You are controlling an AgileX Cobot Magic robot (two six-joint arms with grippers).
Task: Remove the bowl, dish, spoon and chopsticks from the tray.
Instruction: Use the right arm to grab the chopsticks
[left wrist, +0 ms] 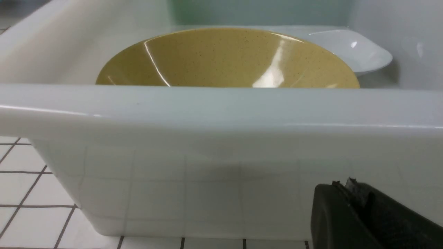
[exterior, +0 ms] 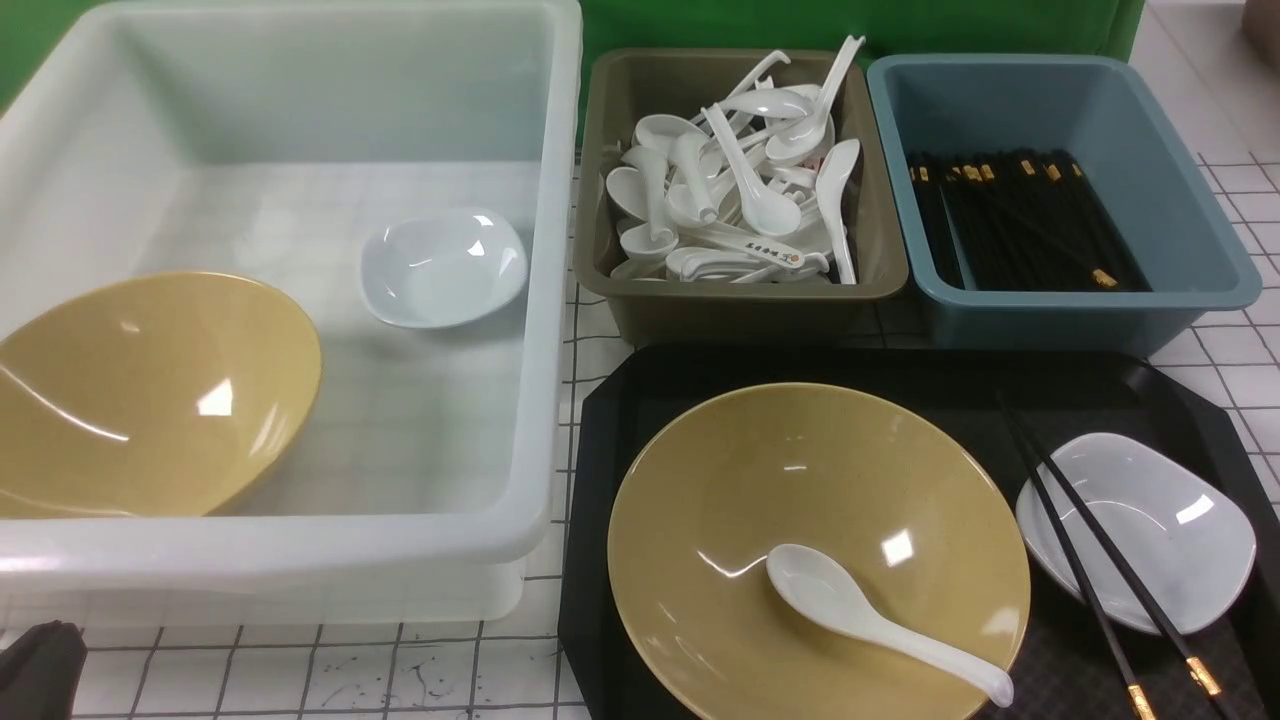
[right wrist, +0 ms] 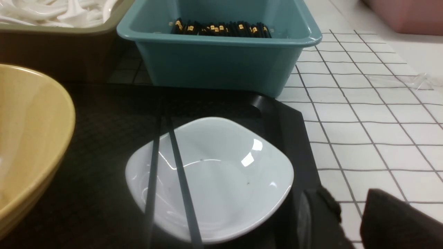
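The black tray (exterior: 800, 365) lies at the front right. On it stands the yellow bowl (exterior: 880, 470) with the white spoon (exterior: 830, 595) lying inside. To its right sits the small white dish (exterior: 1160, 520), and the black chopsticks (exterior: 1075, 565) rest across the dish's left side. In the right wrist view, my right gripper (right wrist: 349, 200) stands open and empty just off the tray's (right wrist: 104, 145) right edge, beside the dish (right wrist: 225, 173) and chopsticks (right wrist: 181, 180). My left gripper (left wrist: 342, 185) is shut, low in front of the white tub's near wall, and shows in the front view's bottom-left corner (exterior: 40, 665).
A large white tub (exterior: 300, 560) at the left holds another yellow bowl (exterior: 150, 390) and a white dish (exterior: 445, 265). Behind the tray stand an olive bin (exterior: 740, 315) full of white spoons and a blue bin (exterior: 1050, 320) with black chopsticks.
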